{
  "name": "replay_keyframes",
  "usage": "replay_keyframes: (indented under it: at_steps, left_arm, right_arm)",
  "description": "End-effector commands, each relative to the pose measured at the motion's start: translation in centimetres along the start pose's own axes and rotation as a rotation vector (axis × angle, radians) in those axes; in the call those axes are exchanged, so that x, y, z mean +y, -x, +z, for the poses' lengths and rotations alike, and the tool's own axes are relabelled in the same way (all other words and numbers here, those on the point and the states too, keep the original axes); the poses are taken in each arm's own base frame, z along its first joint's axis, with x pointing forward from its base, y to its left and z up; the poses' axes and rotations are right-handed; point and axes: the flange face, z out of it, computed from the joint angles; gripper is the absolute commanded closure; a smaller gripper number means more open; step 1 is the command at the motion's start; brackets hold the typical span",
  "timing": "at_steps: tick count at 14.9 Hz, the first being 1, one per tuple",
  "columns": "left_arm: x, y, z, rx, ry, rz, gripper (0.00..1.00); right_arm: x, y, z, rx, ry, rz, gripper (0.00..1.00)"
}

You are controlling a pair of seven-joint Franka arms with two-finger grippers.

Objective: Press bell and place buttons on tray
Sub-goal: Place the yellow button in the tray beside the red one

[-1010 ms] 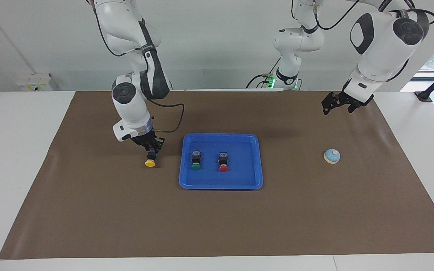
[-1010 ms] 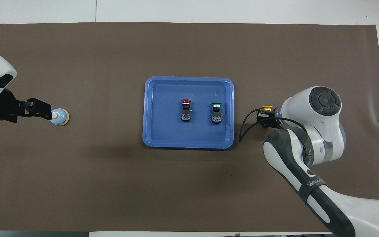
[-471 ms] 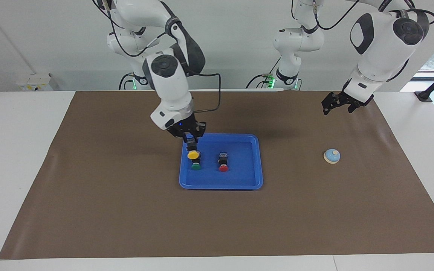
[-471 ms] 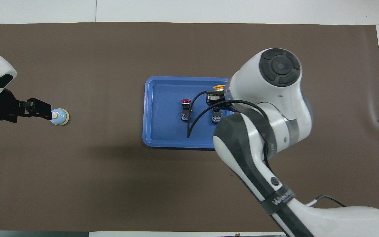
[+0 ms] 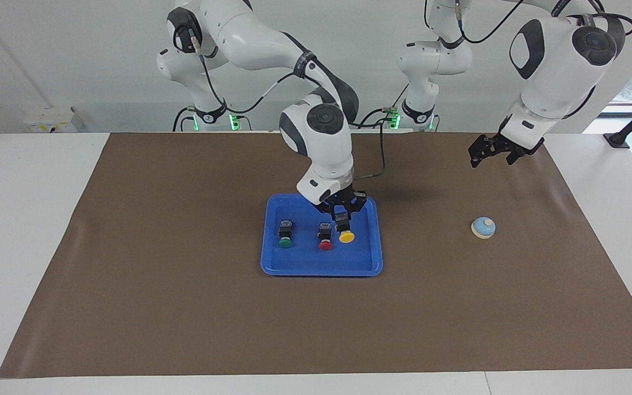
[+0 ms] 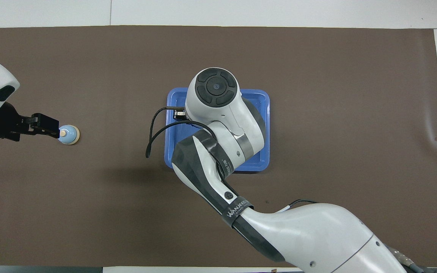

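Yellow button (image 5: 346, 236) sits low over the blue tray (image 5: 373, 241), at the tray's end toward the left arm, held by its black body in the right gripper (image 5: 342, 219), whose fingers are closed on it; whether the cap touches the tray floor cannot be told. Red button (image 5: 325, 244) lies in the tray just beside the yellow one, and the green button (image 5: 285, 242) lies in the tray toward the right arm's end. In the overhead view the right arm covers most of the tray and all three buttons.

Bell (image 5: 483, 227) stands on the brown mat (image 5: 184, 307) toward the left arm's end of the table (image 5: 25, 230), well apart from the tray. Left gripper (image 5: 492, 152) hangs in the air above the mat, waiting; its fingers are open.
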Motion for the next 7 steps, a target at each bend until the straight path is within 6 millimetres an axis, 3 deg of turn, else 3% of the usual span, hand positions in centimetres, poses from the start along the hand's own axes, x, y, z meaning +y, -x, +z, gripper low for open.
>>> replay_keyframes:
  at_steps: [1, 4, 7]
  left_arm:
    - [-0.1, 0.5, -0.6, 0.002, 0.013, -0.006, 0.00]
    - [-0.3, 0.4, -0.6, 0.002, 0.012, -0.009, 0.00]
    - [-0.1, 0.5, -0.7, 0.004, 0.012, -0.006, 0.00]
  right_arm:
    - [-0.7, -1.0, 1.2, 0.014, -0.023, 0.037, 1.00]
    - [-2.8, -0.6, 2.4, 0.033, -0.049, 0.058, 1.00]
    - [-4.9, 0.5, 5.6, 0.029, -0.045, 0.081, 1.00]
